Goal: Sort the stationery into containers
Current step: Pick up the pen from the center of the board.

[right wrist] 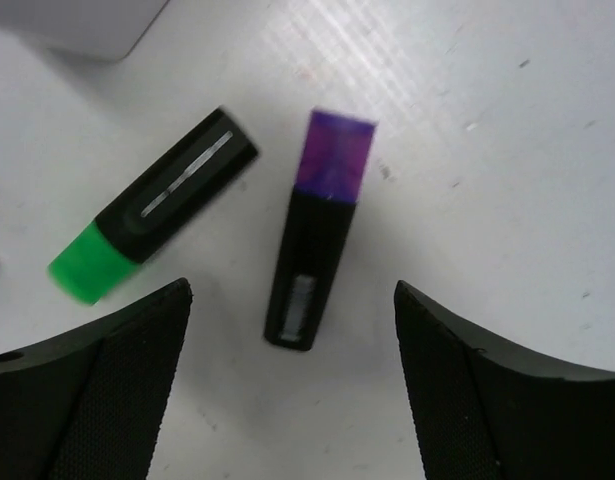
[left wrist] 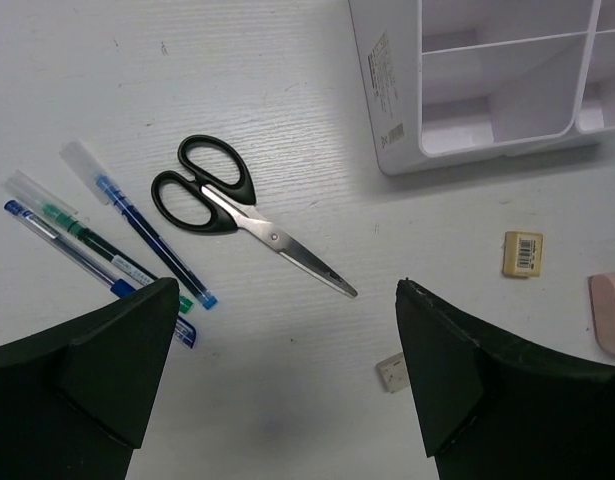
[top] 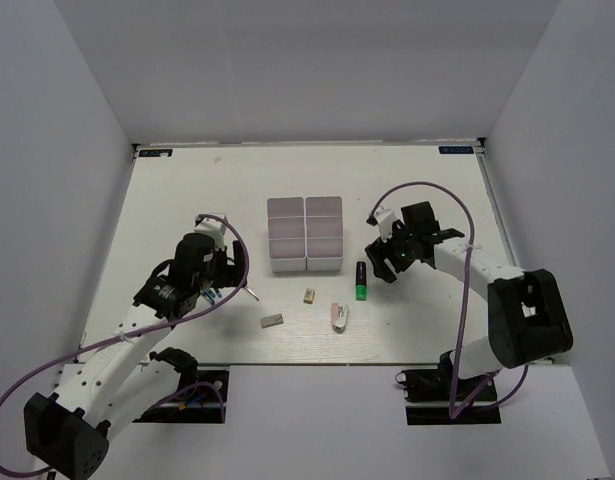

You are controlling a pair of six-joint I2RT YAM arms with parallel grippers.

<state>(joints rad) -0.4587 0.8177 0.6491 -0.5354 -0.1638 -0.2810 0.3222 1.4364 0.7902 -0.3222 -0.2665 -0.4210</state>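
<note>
Spread wide (as is the left gripper (left wrist: 287,295)), the right gripper (right wrist: 290,310) should straddle the mid-frame purple highlighter (right wrist: 317,235) squarely before closing.

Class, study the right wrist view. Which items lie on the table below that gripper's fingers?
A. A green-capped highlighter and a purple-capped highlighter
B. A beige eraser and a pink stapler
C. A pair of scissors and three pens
A: the green highlighter and the purple highlighter lie near each other, not touching, on the white table.
</note>
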